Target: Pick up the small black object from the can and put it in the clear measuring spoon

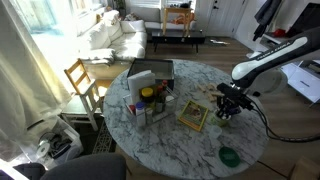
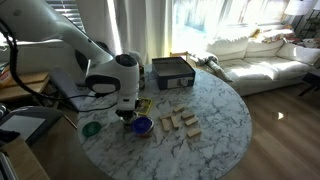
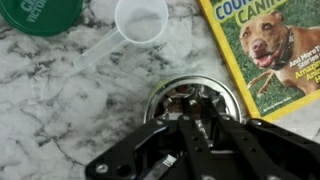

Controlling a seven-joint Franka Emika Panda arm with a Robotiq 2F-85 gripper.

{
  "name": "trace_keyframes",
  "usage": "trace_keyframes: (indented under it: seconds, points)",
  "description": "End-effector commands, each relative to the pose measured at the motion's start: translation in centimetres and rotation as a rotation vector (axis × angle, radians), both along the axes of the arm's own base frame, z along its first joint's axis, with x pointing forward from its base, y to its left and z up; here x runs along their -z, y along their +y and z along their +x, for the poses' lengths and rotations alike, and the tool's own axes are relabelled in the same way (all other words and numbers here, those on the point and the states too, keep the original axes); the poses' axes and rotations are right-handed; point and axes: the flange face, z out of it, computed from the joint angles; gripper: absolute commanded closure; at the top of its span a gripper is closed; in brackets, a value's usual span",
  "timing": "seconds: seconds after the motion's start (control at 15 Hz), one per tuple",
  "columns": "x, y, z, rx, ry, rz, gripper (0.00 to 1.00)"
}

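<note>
the black two-fingered gripper (image 3: 197, 108) is set down inside the small round silvery tin can (image 3: 158, 100). the jaws are seen close together, but a hold cannot be told: the small black object is hidden beneath them. a firm pinch should be confirmed, then a straight lift made towards the nearby clear plastic measuring spoon (image 3: 140, 20).

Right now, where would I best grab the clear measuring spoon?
Take the clear measuring spoon by its handle, from straight above, jaws across its narrow width: it lies flat on the table, and the round bowl is far wider.
</note>
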Motion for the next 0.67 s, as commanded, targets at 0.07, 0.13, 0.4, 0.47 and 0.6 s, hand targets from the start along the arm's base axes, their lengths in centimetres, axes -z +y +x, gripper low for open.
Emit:
trace_keyframes:
  seconds: [0.07,0.13,0.4,0.47,0.6]
  points:
    - [0.59,-0.6,0.2,0.021,-0.014,0.0,1.0]
    - [0.56,-0.63,0.21,0.021,-0.015,-0.002,1.0]
    - [0.37,-0.77,0.24,0.022,-0.022,-0.005,1.0]
    - [0.29,-0.79,0.25,0.022,-0.024,-0.007,1.0]
    - [0.12,-0.87,0.26,0.025,-0.026,-0.011,0.74]
